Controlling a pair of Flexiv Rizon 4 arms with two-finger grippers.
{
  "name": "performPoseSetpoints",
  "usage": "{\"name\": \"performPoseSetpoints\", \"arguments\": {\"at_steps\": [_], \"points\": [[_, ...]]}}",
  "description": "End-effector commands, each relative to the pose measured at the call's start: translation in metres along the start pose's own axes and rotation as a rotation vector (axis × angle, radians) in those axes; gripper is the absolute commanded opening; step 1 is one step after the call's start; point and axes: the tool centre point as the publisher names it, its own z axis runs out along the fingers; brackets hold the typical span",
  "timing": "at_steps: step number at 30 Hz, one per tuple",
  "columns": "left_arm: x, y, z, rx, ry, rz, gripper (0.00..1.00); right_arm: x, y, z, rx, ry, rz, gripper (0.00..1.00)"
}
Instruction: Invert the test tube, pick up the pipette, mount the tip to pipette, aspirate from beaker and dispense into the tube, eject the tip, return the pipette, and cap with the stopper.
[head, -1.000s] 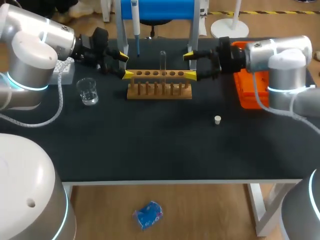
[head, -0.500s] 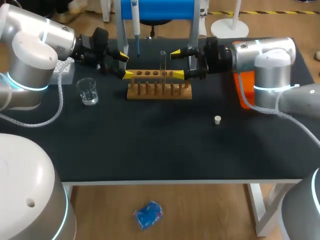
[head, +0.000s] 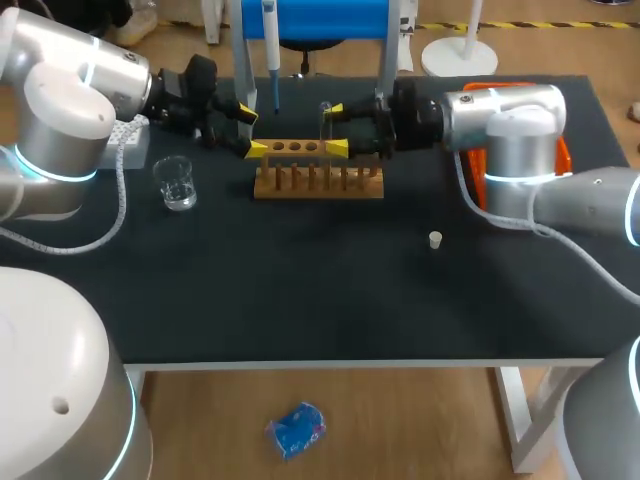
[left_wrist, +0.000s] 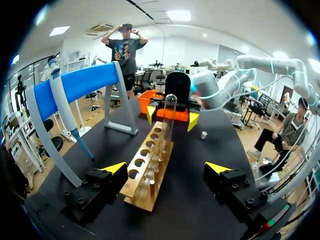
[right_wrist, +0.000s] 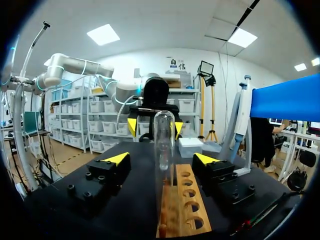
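**Both grippers spread open at the rack, with the tube between the right fingers**

Head view: the test tube (head: 325, 122) is standing upright in the wooden rack (head: 318, 172) at the far middle of the black table (head: 320, 290). The right gripper (head: 337, 128) is hanging level with the tube from the right. Its 2 yellow-tipped fingers are spread apart, with the tube just at the tips. The left gripper (head: 250, 130) is sitting at the rack's left end, its fingers likewise apart and holding nothing. The beaker (head: 176, 183) is standing left of the rack. The stopper (head: 435, 240) is lying nearer and to the right, well apart from the rack. The pipette (head: 270, 45) is hanging on the blue stand (head: 320, 18) at the far edge.

Left wrist view: the left gripper (left_wrist: 166, 169) is showing both fingers wide apart. The rack's (left_wrist: 150, 172) end is lying between them, closer to 1 finger, and I cannot tell whether it is touching. The tube (left_wrist: 168, 120) is rising from the rack ahead. The right gripper (left_wrist: 172, 116) is sitting just beyond it, with 1 tip on either side. The stopper (left_wrist: 203, 135) is lying beside the rack, farther ahead.

Right wrist view: the right gripper (right_wrist: 161, 160) is gaping open. The tube (right_wrist: 163, 145) is standing between its fingers with a gap showing on each side, and its top end is looking rounded. The rack (right_wrist: 189, 202) is running ahead beneath the fingers toward the left gripper (right_wrist: 155, 126).
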Motion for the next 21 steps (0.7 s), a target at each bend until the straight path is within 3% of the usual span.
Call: {"name": "performPoseSetpoints", "arguments": {"at_steps": [1, 16, 20, 21], "points": [[-0.0006, -0.0001, -0.0008, -0.001, 0.003, -0.001, 1.0, -0.0061, -0.003, 0.0057, -0.007, 0.008, 0.002, 0.52], [-0.0006, -0.0001, -0.0008, -0.001, 0.003, -0.001, 1.0, -0.0087, -0.0064, 0.0118, -0.008, 0.015, 0.009, 0.41], [-0.0006, -0.0001, -0.0008, -0.001, 0.003, -0.001, 1.0, -0.0091, -0.0064, 0.0133, -0.008, 0.019, 0.009, 0.31], [-0.0006, -0.0001, -0.0008, -0.001, 0.003, -0.001, 1.0, -0.0092, -0.0064, 0.0134, -0.008, 0.02, 0.009, 0.24]]}}
